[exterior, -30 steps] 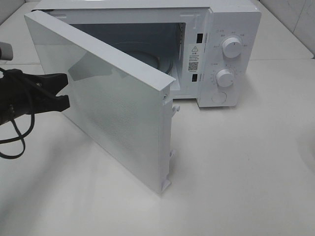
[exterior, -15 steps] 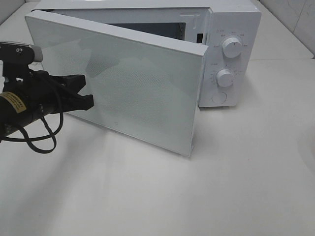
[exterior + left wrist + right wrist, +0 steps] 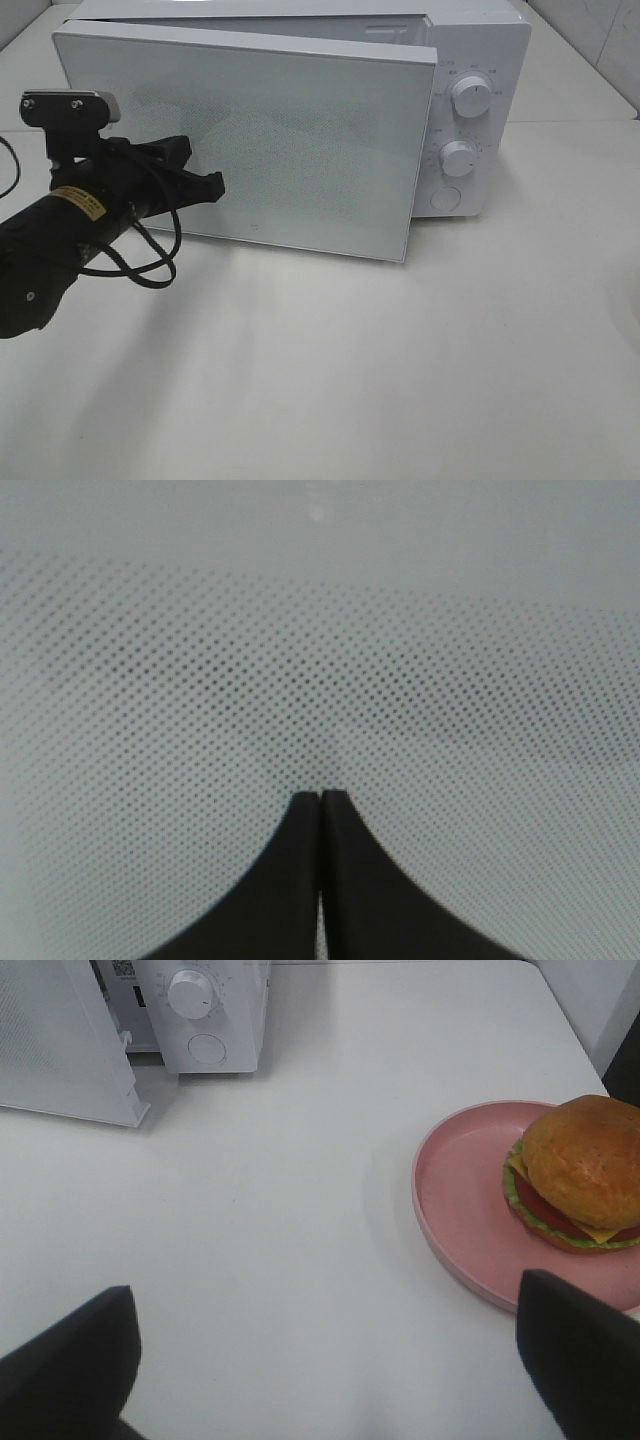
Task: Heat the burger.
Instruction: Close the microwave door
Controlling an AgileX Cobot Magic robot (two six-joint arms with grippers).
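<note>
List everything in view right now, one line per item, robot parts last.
microwave: one, white, back of the table, door nearly shut.
knobs: two, white, on the microwave's control panel, a round button below them.
burger: one, tan bun, on the plate, outside the microwave.
plate: one, pink, on the table.
table: one, white.
left end effector: one, black, shut, tips against the door.
right end effector: one, black, open, above the table near the plate.

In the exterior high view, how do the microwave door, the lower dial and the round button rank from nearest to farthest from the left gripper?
1. Microwave door: right at the shut left gripper.
2. Lower dial: on the control panel, right of the door.
3. Round button: just below that dial, too close to rank against it.
</note>
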